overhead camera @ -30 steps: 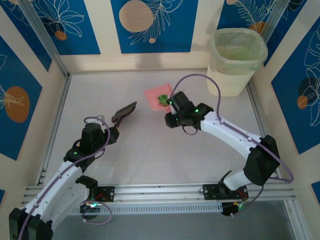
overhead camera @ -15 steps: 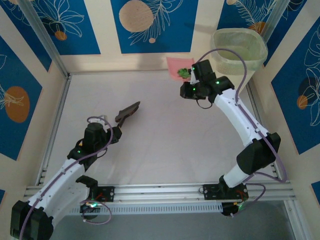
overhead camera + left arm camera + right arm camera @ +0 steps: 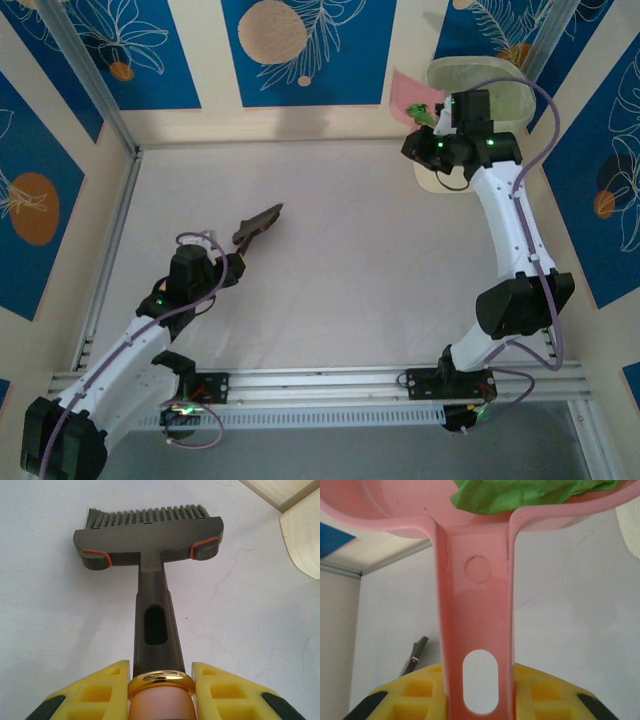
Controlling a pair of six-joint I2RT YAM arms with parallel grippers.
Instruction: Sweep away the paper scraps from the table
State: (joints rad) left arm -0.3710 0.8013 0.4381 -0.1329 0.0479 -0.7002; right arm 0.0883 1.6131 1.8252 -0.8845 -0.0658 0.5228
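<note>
**Scraps in the pan, tipping still to do**

From above, we see the right gripper [image 3: 432, 135] raised beside the rim of the waste bin [image 3: 510, 85]. It pinches the handle of the pink dustpan [image 3: 405, 88], which is lifted well off the counter [image 3: 350, 270] and carries green paper scraps [image 3: 421, 114]. The left gripper [image 3: 230, 265] sits low on the left, holding the brush [image 3: 258, 224] out over the counter. The grey surface looks swept to us, so we judge the gathering done.

At the left wrist, the left gripper [image 3: 160, 680] is pressed tight on the brush [image 3: 150, 535] handle. The bristles point away over bare counter [image 3: 50, 605]; we cannot tell whether they touch it.

At the right wrist, the right gripper [image 3: 477, 690] clamps the dustpan [image 3: 475, 605] handle, and the paper scraps [image 3: 520, 495] lie in the pan above.

What remains, we reckon, is carrying the pan over the bin and tipping it.
</note>
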